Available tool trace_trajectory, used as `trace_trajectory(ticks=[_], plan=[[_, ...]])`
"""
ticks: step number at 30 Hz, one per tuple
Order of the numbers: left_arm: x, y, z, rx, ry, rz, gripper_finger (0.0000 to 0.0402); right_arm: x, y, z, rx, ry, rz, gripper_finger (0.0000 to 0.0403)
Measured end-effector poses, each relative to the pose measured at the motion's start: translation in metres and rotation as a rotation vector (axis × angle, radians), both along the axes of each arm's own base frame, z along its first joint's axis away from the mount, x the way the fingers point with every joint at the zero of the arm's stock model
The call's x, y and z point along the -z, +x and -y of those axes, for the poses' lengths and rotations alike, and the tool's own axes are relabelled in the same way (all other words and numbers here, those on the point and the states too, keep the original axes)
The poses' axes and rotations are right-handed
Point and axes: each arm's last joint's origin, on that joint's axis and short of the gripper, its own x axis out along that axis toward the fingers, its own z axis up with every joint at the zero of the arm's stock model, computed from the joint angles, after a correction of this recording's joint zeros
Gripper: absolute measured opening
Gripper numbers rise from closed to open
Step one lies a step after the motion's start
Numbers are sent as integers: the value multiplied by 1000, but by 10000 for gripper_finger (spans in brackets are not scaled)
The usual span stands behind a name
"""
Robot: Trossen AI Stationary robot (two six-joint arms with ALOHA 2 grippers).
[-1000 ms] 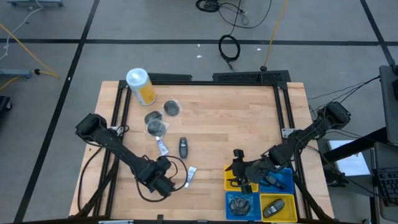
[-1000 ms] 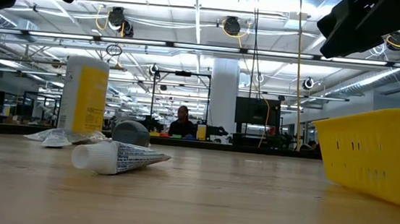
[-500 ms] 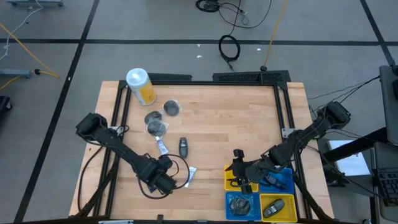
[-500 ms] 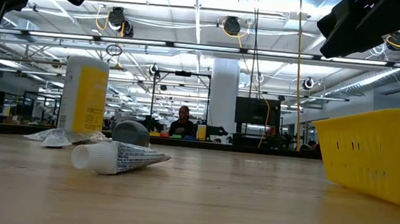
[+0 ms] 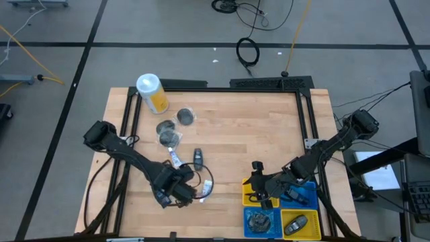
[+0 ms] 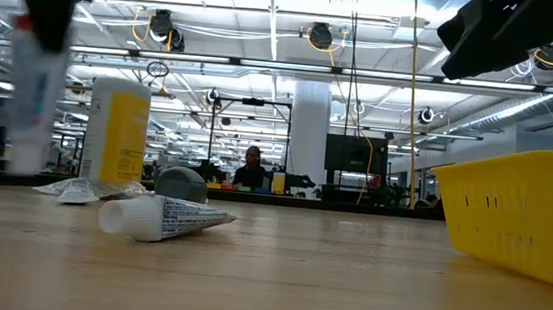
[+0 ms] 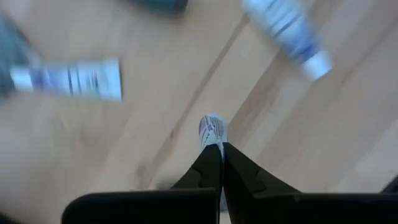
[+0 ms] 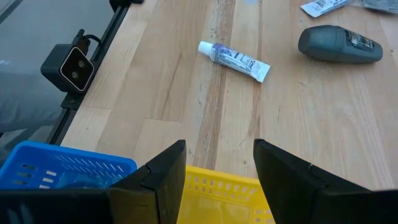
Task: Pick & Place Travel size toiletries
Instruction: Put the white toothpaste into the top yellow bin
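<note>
My left gripper [image 5: 181, 191] hovers over the near middle of the table, shut on a small white tube [image 6: 37, 94] that shows end-on past the fingertips in the left wrist view [image 7: 212, 129]. Two other white tubes lie flat on the wood [image 5: 207, 189] [image 5: 175, 159], with a dark oval bottle [image 5: 197, 159] beside them. Round grey pads [image 5: 169, 138] [image 5: 185, 117] sit farther back. My right gripper [image 8: 217, 168] is open and waits over the yellow bin [image 8: 205, 186], touching nothing. My left gripper pinches the white tube by its upper end [image 7: 214, 138] between the two shut fingers, coming from above and pointing down. The tube hangs upright below the fingers, and its lower end [image 6: 27, 158] is lifted clear of the table.
Four square bins, yellow and blue, fill the near right corner [image 5: 304, 195]; some hold items. A large yellow canister with a white lid [image 5: 153, 94] stands at the far left corner. Bare wood lies at the table's middle and far right. A person [image 6: 251, 165] sits far behind.
My left gripper has swung toward the table's right, toward the bins, now shut on the white tube. The hanging tube has come into the low view at its left side. The tubes and bottle on the table have stayed put.
</note>
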Motion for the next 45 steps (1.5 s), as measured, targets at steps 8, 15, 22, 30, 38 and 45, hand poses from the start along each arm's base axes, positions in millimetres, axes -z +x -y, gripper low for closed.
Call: trace_trajectory(ticks=[8,15,22,30,38,45], plan=[[-41,30,8,272,116,359,0,-4,3,-1,7,-4,56,180],[-53,55,4,448,162,574,0,-10,8,-1,-6,5,125,180],[-60,71,-9,516,221,673,0,-12,16,9,23,3,158,180],[-62,79,-20,534,252,697,0,-15,25,24,79,7,186,180],[-64,83,-23,562,274,725,0,-18,33,36,100,-12,227,180],[-64,83,-23,580,285,724,0,-16,35,38,107,-17,216,180]])
